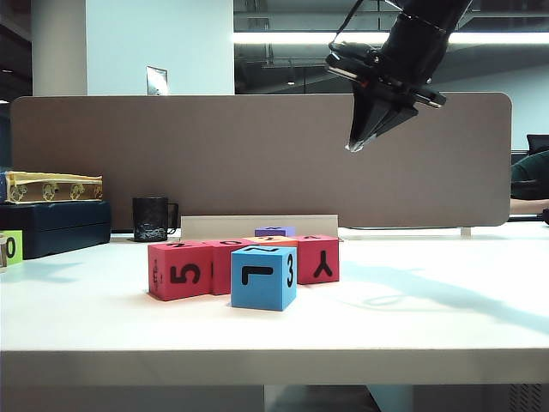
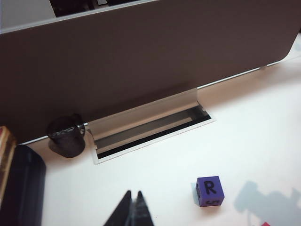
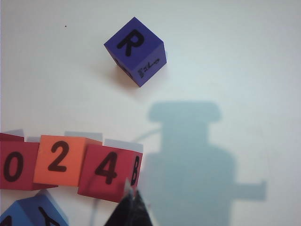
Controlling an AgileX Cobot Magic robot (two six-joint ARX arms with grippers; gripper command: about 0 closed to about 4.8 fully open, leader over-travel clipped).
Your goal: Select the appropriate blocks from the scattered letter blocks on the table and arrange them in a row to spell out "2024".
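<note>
Well, the row looks about done. Red foam cube w/ black 0 [image 3: 10, 167], orange foam cube w/ black 2 [image 3: 59, 160] and red foam cube w/ black 4 [image 3: 106, 172] sit touching side by side, digits facing up, prob. so the number reads from above. Any leading 2 is cut off in the right wrist view, so can't confirm all four.

In the exterior view the same cluster sits centre frame, a bit below the middle, on the wide white tabletop [image 1: 446, 326]. Its side faces read 5 [image 1: 178, 270] and Y [image 1: 319, 257]. A blue foam cube marked L and 3 [image 1: 263, 276] stands in front, touching the row and hiding part of it. It isn't needed, and it's a nudge risk.

The purple foam cube marked R [image 3: 134, 49] lies apart behind the row, toward the brown divider panel [image 1: 214, 154]. It's a reject, I'd say.

Right gripper [image 1: 360, 144] hangs upper right of the frame, well above the table, fingers pinched together, holding nothing. From its own cam the tip [image 3: 131, 197] is over the 4 cube's edge. Left gripper [image 2: 133, 195] is closed too and empty, up high, far from the purple cube. Both are prob. clear so as not to bump the row.
</note>
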